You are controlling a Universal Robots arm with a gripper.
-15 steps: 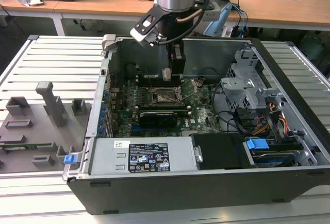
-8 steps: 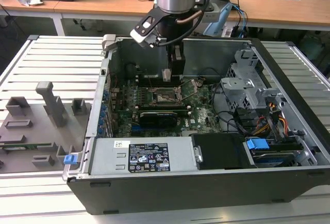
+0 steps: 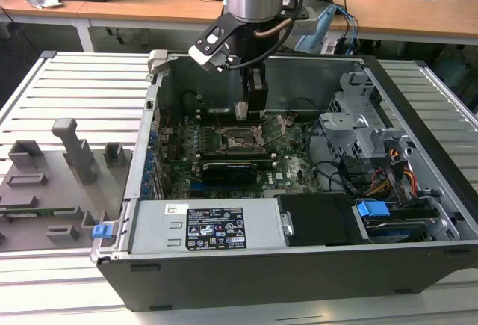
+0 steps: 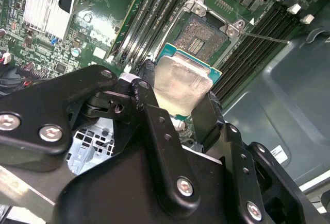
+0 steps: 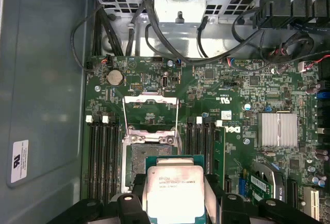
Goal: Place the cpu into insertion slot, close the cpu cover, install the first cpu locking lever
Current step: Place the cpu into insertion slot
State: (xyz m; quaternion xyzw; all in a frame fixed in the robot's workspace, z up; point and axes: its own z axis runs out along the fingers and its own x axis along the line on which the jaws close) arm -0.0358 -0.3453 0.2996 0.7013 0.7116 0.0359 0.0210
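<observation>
Step one is in hand: the cpu [image 5: 176,193] is clamped in the tool [image 4: 178,89] near the slot [image 5: 140,157], not yet seated, with the cover [image 5: 150,100] raised open. Seating is judged to call for square alignment over the pins. In the exterior view, memory slots [image 3: 224,121] lie at the slot's 12 o'clock and a card [image 3: 228,168] at 6 o'clock; neither is judged an obstacle.

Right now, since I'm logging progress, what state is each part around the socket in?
cpu: gripped, not yet seated.
pincer: shut on the cpu.
insertion slot: empty, pin field exposed.
cpu cover: swung open.
</observation>
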